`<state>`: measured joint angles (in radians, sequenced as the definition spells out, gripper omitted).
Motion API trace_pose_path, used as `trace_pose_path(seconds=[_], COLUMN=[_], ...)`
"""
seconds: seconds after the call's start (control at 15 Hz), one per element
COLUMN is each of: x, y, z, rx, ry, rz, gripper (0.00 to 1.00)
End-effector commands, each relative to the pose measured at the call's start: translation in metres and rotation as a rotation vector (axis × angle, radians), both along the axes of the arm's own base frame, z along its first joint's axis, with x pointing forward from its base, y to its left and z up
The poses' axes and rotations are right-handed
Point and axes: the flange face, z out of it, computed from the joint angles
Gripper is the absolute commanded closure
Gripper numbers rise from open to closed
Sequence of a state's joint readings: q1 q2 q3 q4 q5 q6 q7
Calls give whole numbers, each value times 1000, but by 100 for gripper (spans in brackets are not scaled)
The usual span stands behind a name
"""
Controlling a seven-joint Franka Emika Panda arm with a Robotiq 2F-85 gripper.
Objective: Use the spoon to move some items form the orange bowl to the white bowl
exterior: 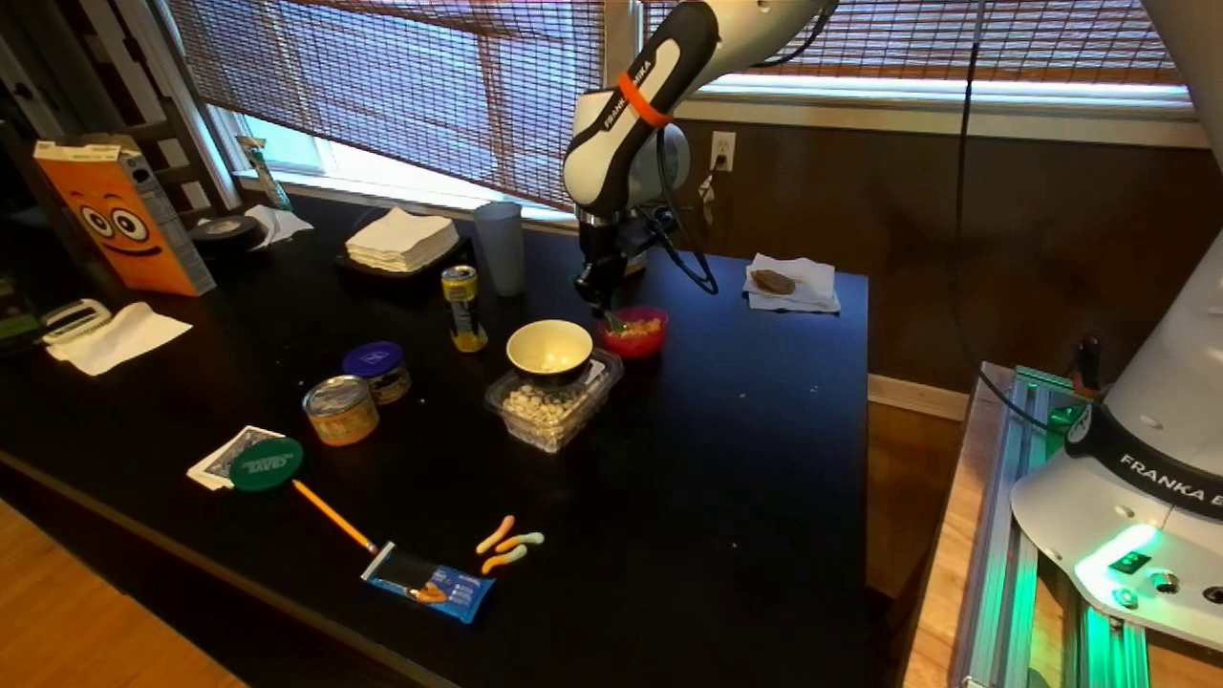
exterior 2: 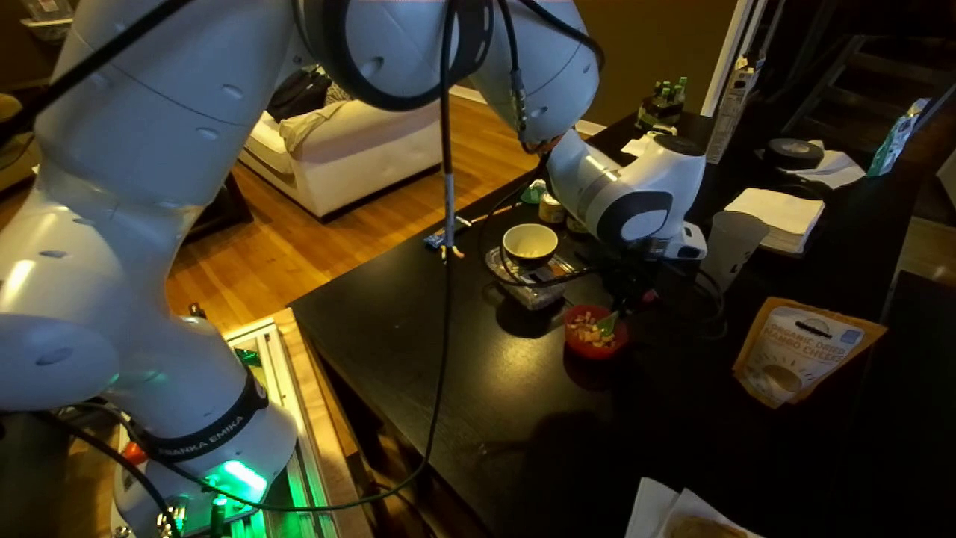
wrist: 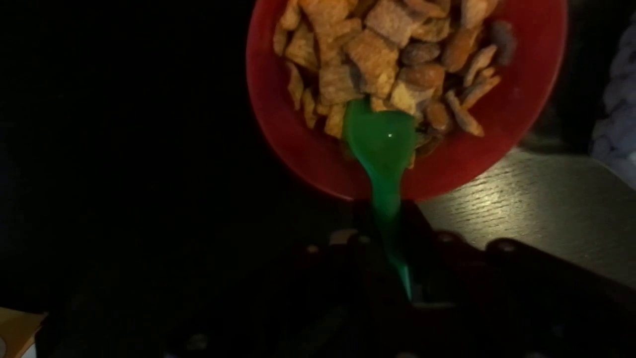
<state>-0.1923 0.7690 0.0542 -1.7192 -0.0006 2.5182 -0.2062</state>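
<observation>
In the wrist view my gripper [wrist: 386,214] is shut on the handle of a green spoon [wrist: 385,141]. The spoon's head dips into the orange bowl [wrist: 521,99], against a heap of cereal pieces and nuts [wrist: 377,54]. Whether any pieces lie on the spoon's head is hard to tell. The same red-orange bowl [exterior: 647,351] stands on the dark table, with the gripper [exterior: 606,304] low at its rim. Beside it, the white bowl [exterior: 549,336] rests on a clear plastic box [exterior: 545,420]; a few small bits appear inside the bowl.
A yellow can [exterior: 463,311] and a tall bluish cup [exterior: 500,250] stand close to the arm. Behind the gripper is a mango pouch [exterior 2: 803,347]. Two tins [exterior: 341,411] sit further along the table, and a hanging cable [exterior 2: 447,299] crosses an exterior view.
</observation>
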Motion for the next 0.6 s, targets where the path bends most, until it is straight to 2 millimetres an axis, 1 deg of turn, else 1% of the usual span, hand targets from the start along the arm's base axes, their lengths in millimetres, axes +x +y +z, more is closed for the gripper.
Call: trace_pose_path(seconds=[0.0,0.33,0.53], x=[-4,-6,-7], y=[-1,-1,-2], z=[9,17,15], rx=[6,7,9], ry=[42,70,78], rz=[16,19,20], gripper=[95,95,95])
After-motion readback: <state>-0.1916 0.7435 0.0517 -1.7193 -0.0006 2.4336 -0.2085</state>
